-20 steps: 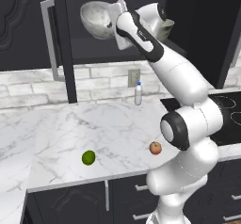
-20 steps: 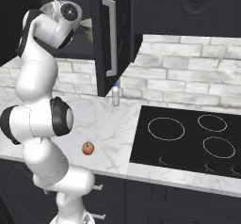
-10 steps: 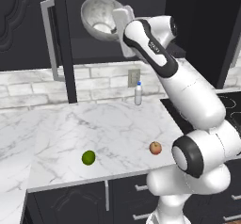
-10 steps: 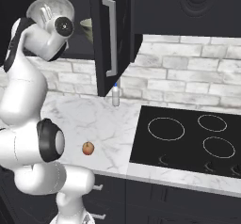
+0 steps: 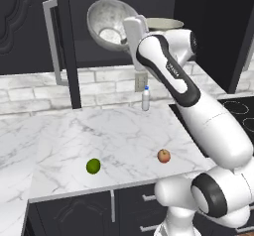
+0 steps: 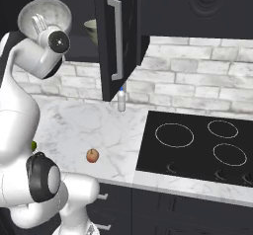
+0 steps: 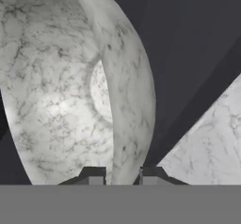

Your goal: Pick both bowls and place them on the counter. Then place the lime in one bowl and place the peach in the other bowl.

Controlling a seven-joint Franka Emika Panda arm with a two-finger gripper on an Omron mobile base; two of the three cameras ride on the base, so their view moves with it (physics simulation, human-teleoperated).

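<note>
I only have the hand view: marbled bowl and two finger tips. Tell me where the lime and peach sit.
Observer: Both lie on the counter, apart; the lime near its front edge, the peach closer to the stovetop.
Operator: Report the second bowl.
Observer: The cream bowl sits in the open upper cabinet, behind the arm.
Operator: Confirm how high my bowl is.
Observer: The marbled bowl hangs tilted, at cabinet height above the counter, its rim pinched in the gripper.
Operator: Name any obstacle below.
Observer: A small bottle stands by the back wall.
</note>
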